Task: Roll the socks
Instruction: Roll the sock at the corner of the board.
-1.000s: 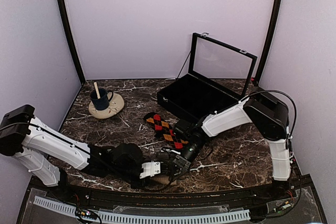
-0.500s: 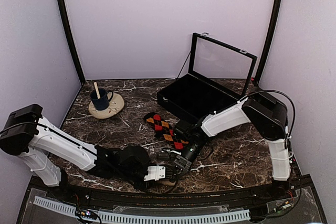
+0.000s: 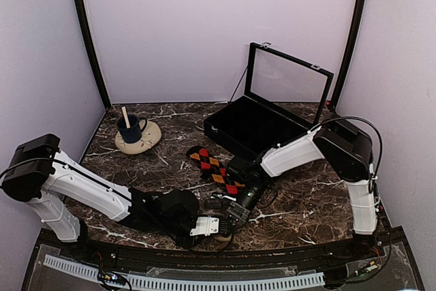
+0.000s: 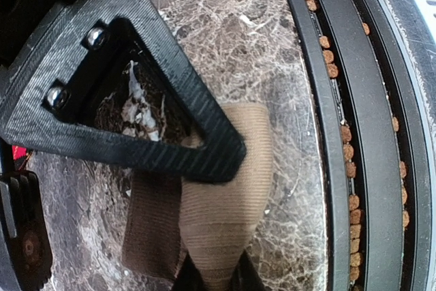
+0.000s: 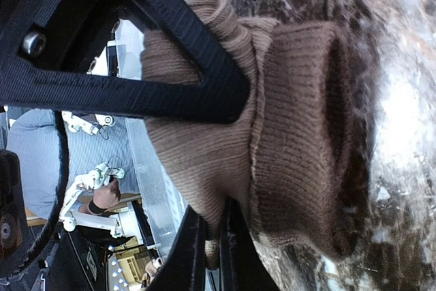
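The tan-brown ribbed sock (image 4: pixel 228 195) lies near the table's front edge, with its darker cuff (image 4: pixel 151 226) folded beside it. My left gripper (image 4: pixel 212 279) is shut on one narrowed end of it. In the right wrist view the same sock (image 5: pixel 293 134) is bunched into a thick roll, and my right gripper (image 5: pixel 212 253) is shut on its fabric. Both grippers meet at the front centre of the top view, left gripper (image 3: pixel 216 227) and right gripper (image 3: pixel 233 215), hiding that sock there. The argyle sock (image 3: pixel 212 168) lies flat just behind them.
A blue mug (image 3: pixel 131 129) with a stick stands on a beige saucer (image 3: pixel 146 142) at the back left. A black case (image 3: pixel 253 127) with a raised glass lid sits at the back right. The black rail (image 4: pixel 340 168) of the front edge runs right beside the tan sock.
My left arm has slid right towards the right gripper, and its jaws have closed onto the tan sock. The right arm has stayed in place, still gripping.
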Robot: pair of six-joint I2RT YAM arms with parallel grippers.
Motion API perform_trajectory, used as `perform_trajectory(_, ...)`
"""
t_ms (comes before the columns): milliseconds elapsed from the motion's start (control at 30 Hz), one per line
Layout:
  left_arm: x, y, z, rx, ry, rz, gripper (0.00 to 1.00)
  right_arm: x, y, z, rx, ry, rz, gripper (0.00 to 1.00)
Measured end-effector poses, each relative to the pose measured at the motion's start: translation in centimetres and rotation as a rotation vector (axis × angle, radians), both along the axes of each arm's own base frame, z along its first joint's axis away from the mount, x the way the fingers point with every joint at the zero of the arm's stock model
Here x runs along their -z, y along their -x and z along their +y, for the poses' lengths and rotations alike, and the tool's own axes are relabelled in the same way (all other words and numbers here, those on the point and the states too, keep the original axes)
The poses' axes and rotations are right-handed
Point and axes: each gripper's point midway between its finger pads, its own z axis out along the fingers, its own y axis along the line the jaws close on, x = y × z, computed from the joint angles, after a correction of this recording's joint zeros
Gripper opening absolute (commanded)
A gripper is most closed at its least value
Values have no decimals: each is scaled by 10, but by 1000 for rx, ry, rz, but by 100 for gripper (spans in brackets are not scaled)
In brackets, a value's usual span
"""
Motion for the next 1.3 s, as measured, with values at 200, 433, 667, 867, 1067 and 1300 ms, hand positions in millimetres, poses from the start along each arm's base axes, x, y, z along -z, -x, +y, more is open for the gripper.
perform_trajectory(200, 0, 4, -1, 6, -8, 32, 0, 0, -1, -1, 4, 8, 3, 12)
perform_trajectory(433, 0, 7, -2, -10, -14, 74, 0, 1, -6, -6, 35, 24, 8, 22)
perform_trajectory(667, 0, 10, -2, -36, -12, 128, 0, 4, -15, -16, 103, 50, -18, 24)
perform_trajectory(867, -1, 16, -2, -37, -23, 175, 0, 1, -35, -19, 194, 64, -78, 24)
perform_trajectory(1067, -1, 15, -3, -48, -34, 245, 0, -6, -52, -19, 273, 62, -163, 24)
perform_trajectory(1300, -2, 10, -1, -81, -30, 383, 0, -14, -67, -26, 359, 56, -299, 23)
